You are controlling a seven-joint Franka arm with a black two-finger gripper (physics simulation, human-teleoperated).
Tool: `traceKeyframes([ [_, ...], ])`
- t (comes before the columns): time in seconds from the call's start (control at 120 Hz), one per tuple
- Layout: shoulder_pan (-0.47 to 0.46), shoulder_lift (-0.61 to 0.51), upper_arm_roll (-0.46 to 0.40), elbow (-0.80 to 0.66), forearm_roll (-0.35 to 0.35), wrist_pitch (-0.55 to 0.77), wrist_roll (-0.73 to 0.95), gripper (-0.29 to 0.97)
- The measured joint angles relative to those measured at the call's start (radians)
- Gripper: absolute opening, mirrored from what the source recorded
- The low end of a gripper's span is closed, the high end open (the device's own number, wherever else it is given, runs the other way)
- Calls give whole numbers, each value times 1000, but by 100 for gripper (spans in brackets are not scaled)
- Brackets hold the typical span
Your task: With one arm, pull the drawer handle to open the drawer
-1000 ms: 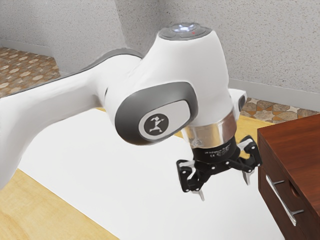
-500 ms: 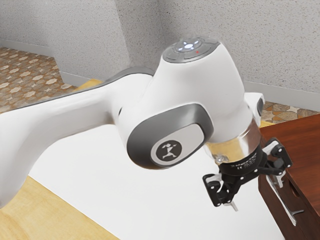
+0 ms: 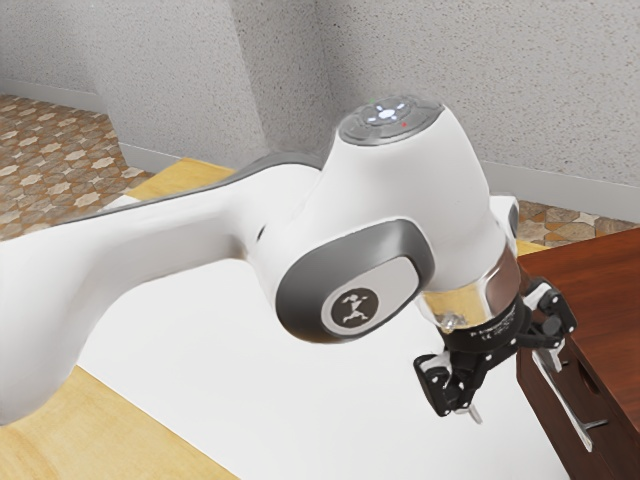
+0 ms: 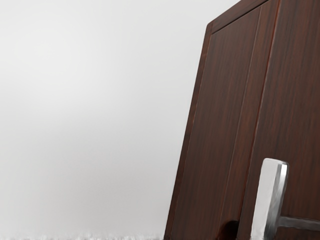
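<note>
Right beside the open, empty gripper (image 3: 512, 388) sits the drawer handle (image 3: 570, 410) on the drawer (image 3: 600, 300). It's a stiff, slick-looking metal bar, so I'd grab it mid-bar with a firm pinch.

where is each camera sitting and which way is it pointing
Exterior view: beside the arm, facing across the white tabletop to the dark brown wooden drawer cabinet; shows the white arm and black two-finger gripper.
Wrist view: on the hand, facing the cabinet close up.
Shared: the cabinet and its silver bar handle.
</note>
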Motion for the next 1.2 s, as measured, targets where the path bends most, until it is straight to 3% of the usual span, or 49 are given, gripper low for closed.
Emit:
traceKeyframes([
  [1.2, -30, 23, 7, -22, -10, 11, 8, 64],
])
